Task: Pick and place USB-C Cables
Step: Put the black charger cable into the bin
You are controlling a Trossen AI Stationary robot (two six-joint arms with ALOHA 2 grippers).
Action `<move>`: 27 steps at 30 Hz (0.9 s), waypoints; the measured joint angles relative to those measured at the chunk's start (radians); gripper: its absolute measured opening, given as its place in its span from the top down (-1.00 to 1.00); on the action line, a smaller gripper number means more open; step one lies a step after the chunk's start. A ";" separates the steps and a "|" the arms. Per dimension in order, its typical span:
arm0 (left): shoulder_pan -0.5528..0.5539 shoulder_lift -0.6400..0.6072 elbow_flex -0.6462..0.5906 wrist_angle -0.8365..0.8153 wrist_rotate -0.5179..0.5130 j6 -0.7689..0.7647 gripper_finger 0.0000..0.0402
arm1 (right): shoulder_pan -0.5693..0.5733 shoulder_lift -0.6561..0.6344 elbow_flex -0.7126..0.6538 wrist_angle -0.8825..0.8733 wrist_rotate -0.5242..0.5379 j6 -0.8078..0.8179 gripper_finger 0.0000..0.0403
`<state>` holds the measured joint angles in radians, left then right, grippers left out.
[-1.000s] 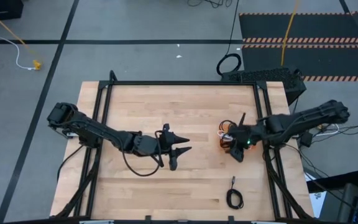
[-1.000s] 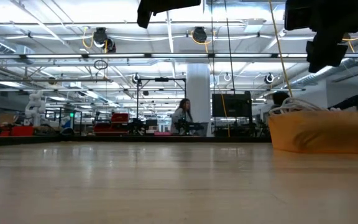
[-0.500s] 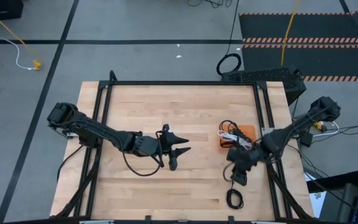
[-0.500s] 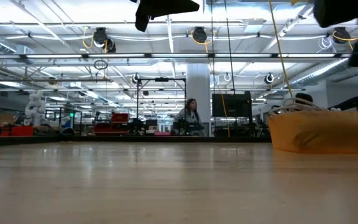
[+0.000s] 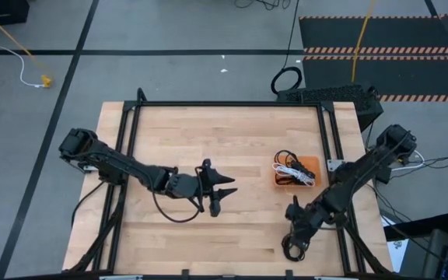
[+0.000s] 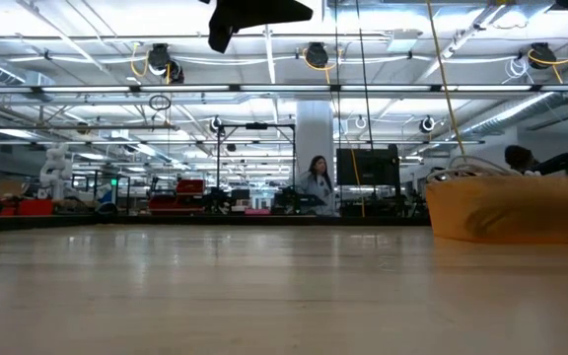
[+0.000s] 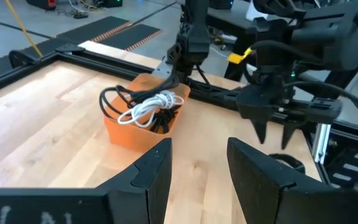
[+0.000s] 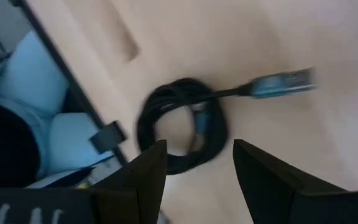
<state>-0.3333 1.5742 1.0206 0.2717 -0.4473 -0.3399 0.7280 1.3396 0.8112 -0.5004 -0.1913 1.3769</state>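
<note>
One black USB-C cable, loosely coiled, lies flat on the wood near the table's near right edge, its plug end sticking out. My right gripper hovers open just above it, pointing down, touching nothing. The orange tray toward the right side holds a white cable and black cables. My left gripper waits open over the table's middle, facing the tray.
Black frame rails border the table, and the near rail runs close beside the coiled cable. A round black cord loop and a yellow cord lie on the floor beyond. A person stands far behind the table.
My right gripper has swung from above the orange tray toward the table's near edge and come down over the coiled black cable, staying open. The cables in the tray lie as before.
</note>
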 joint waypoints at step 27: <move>-0.083 0.000 0.000 -0.042 0.000 -0.001 0.22 | 0.060 0.201 0.000 0.057 0.006 0.211 0.36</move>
<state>-0.4168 1.5745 1.0204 0.2298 -0.4473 -0.3405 0.7879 1.5410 0.8112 -0.4438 -0.1852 1.5880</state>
